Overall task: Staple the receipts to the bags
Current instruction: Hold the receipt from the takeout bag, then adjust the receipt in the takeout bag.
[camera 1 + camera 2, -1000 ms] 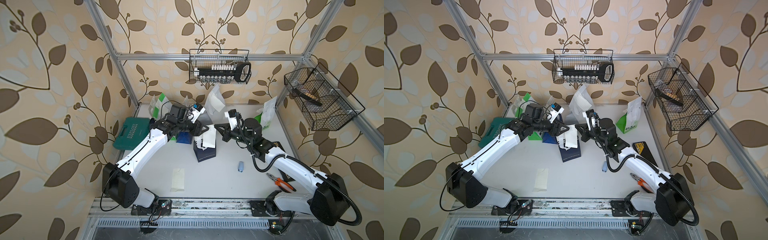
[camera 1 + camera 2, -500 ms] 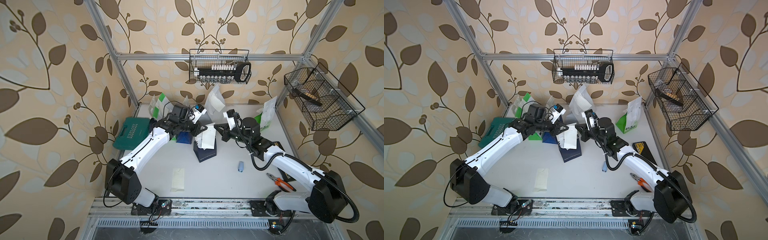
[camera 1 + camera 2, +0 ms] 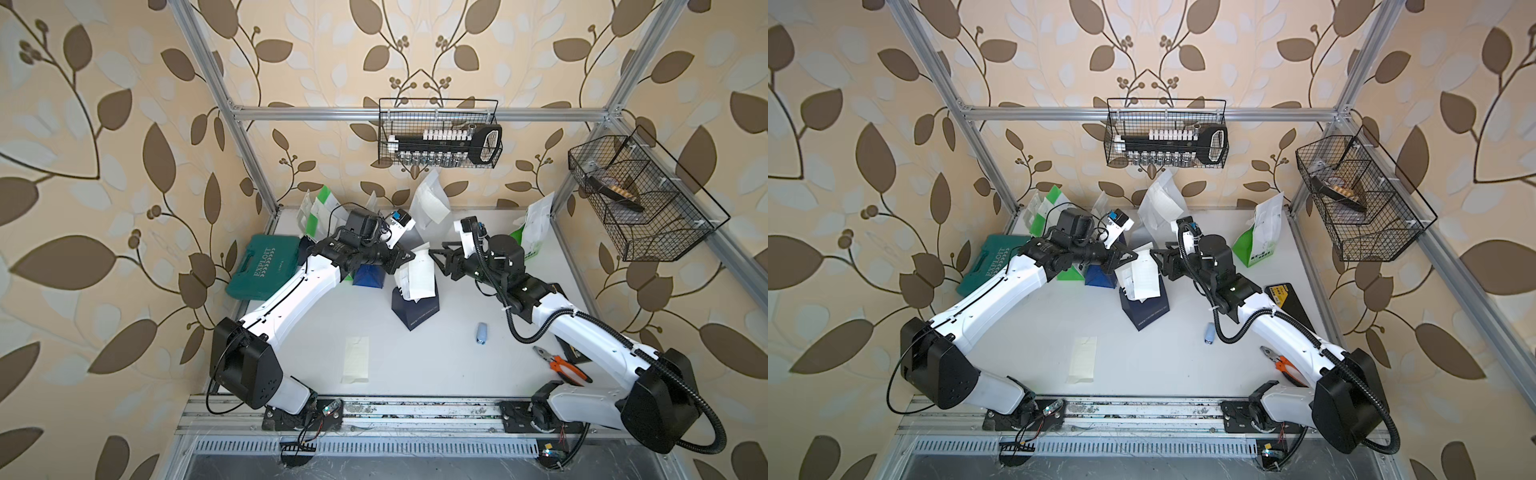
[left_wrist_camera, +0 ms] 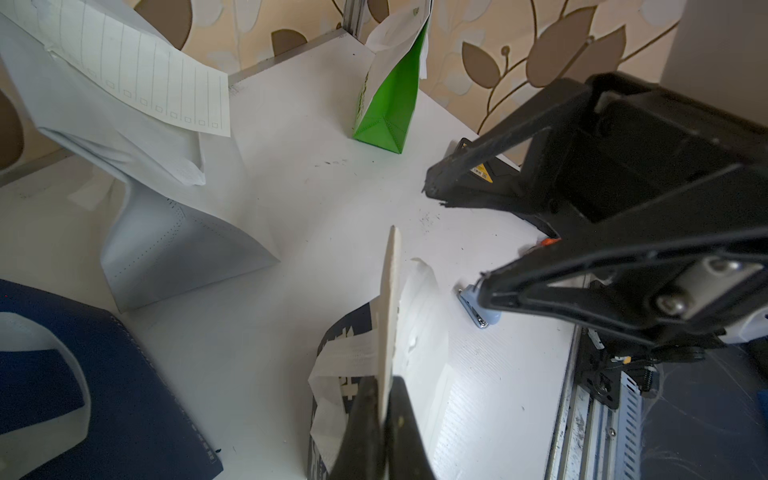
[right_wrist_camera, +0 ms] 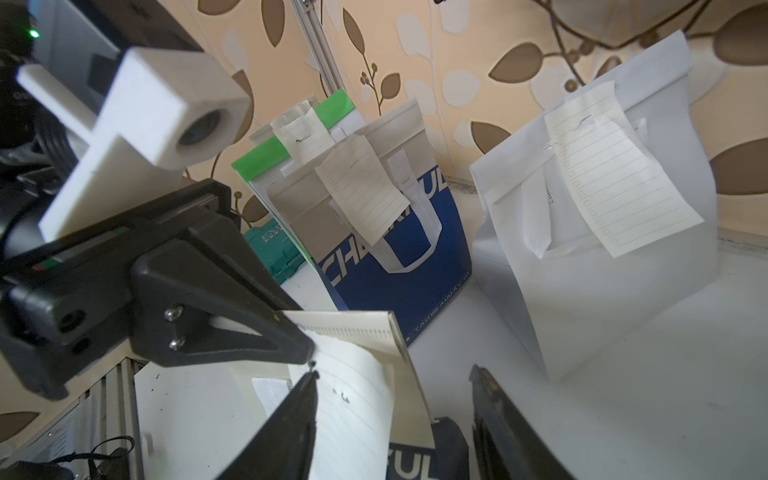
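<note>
Seen from above, a navy bag (image 3: 417, 311) stands mid-table (image 3: 457, 374) with a cream receipt (image 3: 420, 276) draped over its mouth. The left gripper (image 3: 409, 256) is pinched tight on the receipt's top edge at the bag's rim, while the right gripper (image 5: 394, 372) faces it from the opposite side, jaws apart and holding nothing, just beside the same paper. A pale blue stapler (image 3: 481, 333) lies to the robot's right of the bag, a second receipt (image 3: 355, 360) lies flat nearer the robot, and other bags (image 3: 430, 203) with slips on them stand along the back.
</note>
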